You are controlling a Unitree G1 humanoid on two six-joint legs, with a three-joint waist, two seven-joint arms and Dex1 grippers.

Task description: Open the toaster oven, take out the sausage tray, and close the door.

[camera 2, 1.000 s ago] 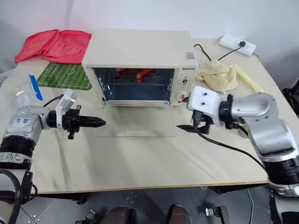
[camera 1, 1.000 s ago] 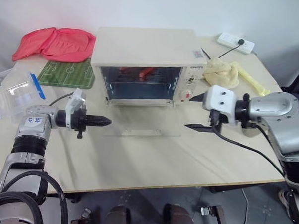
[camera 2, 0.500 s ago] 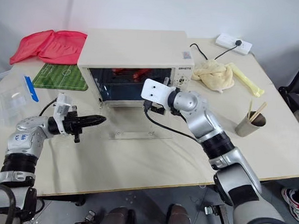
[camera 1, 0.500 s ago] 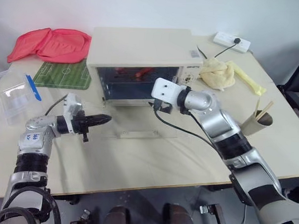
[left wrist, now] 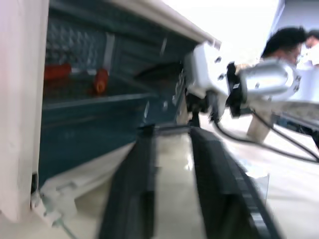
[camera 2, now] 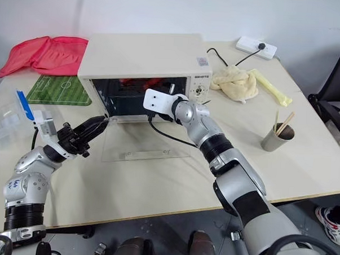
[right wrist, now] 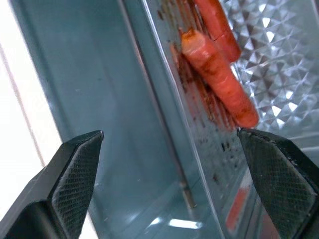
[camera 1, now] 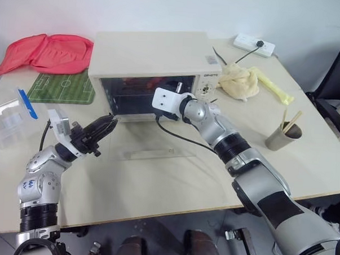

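The cream-white toaster oven (camera 1: pixel 151 50) stands at the back of the table. Its glass door (camera 1: pixel 152 145) lies folded down flat in front of it. My right gripper (right wrist: pixel 169 133) reaches into the oven mouth, open wide, its fingers on either side of the near edge of the sausage tray (right wrist: pixel 199 114). Nothing touches the pads. Two red sausages (right wrist: pixel 219 74) lie on the tray's ridged, grease-stained bottom. By the oven's front left corner my left gripper (camera 1: pixel 107 123) points up toward the opening. Its fingers (left wrist: pixel 139 179) stand a little apart and hold nothing.
A red cloth (camera 1: pixel 46 48) and a green soccer-field mat (camera 1: pixel 61 88) lie at the back left, with a clear plastic box (camera 1: pixel 10 112) near them. A yellow towel (camera 1: pixel 240 81), a power strip (camera 1: pixel 253 45) and a cup of chopsticks (camera 1: pixel 282 135) sit to the right.
My right gripper swung left from in front of the knob panel into the oven opening. My left gripper lifted, tilted up toward the oven, and its shut fingers parted.
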